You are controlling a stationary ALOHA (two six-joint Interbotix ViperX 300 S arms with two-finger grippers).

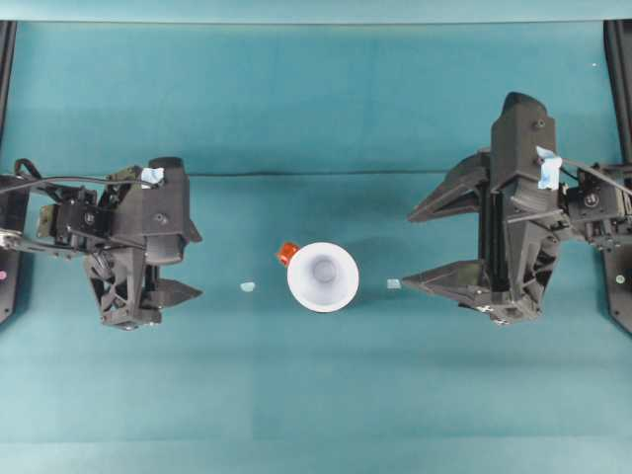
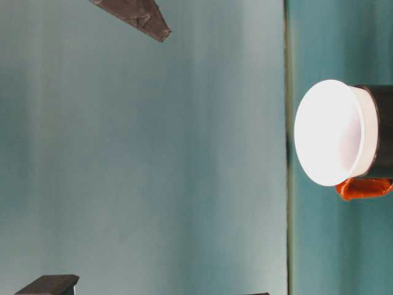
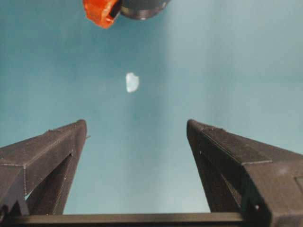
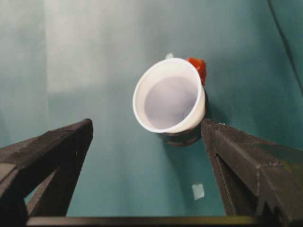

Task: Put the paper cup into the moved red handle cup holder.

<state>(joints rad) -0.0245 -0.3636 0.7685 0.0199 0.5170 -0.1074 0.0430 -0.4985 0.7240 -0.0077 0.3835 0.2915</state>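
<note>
Sitting near the middle of the teal counter (image 1: pixel 316 395), the paper cup (image 1: pixel 323 276) rests upright inside the red handle cup holder (image 1: pixel 287 253), whose black wall shows under the cup's rim in the right wrist view and whose red-orange tab pokes out on the side toward the left arm. The cup lies between the two arms and touches neither: the left end effector (image 1: pixel 178 291) is well apart on one side, the right end effector (image 1: pixel 430 245) near on the other, its lower finger tip pointing toward the cup. Both stand spread wide with nothing between the fingers; the right one is opened about as broadly as the left. I count one white cup, one black holder, and two small pale scraps on the counter, one scrap (image 1: pixel 248 287) between the left end effector and the holder, the other scrap (image 1: pixel 394 283) just beside the right finger tip. The cup's inside looks bare white.
</note>
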